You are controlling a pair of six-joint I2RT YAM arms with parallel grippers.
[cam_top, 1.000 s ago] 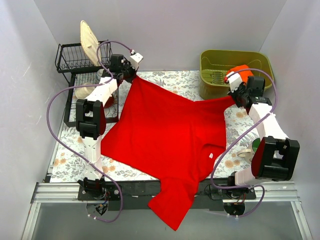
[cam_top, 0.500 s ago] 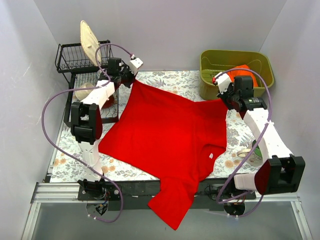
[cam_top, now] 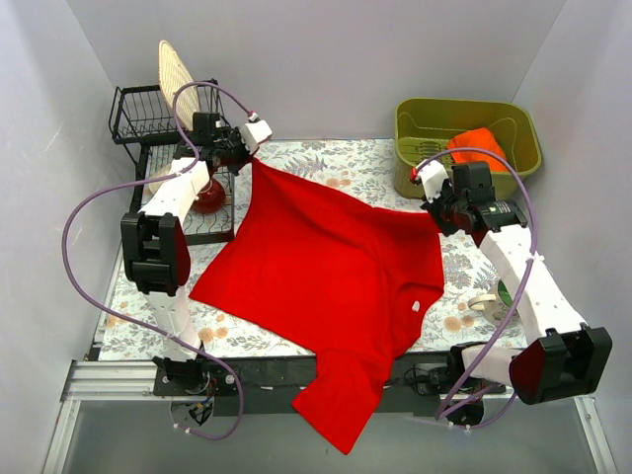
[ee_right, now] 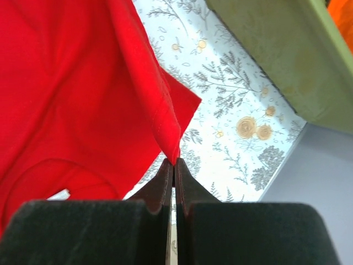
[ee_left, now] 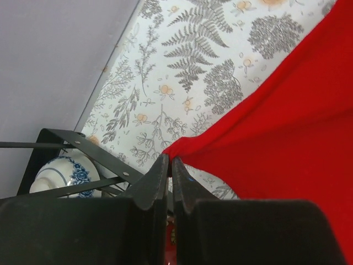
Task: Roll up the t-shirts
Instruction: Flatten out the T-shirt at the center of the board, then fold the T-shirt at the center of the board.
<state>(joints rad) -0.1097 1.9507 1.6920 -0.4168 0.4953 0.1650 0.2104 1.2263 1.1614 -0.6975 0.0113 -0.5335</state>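
A bright red t-shirt (cam_top: 326, 267) lies spread over the floral cloth, its lower part hanging over the near table edge. My left gripper (cam_top: 247, 158) is shut on the shirt's far left corner (ee_left: 182, 146) beside the black rack. My right gripper (cam_top: 434, 209) is shut on the shirt's far right corner (ee_right: 168, 132) in front of the green tub. Both corners are lifted and the far edge is stretched between them.
A black dish rack (cam_top: 163, 128) with a tan plate, a blue-patterned bowl (ee_left: 60, 171) and a small glossy red round item (cam_top: 207, 197) stands at the far left. A green tub (cam_top: 464, 138) holding an orange thing sits far right. A mug stands near the right edge.
Both grippers have moved left with the shirt's far corners held. The right corner has come inward from the tub, and the shirt's far edge has shifted left.
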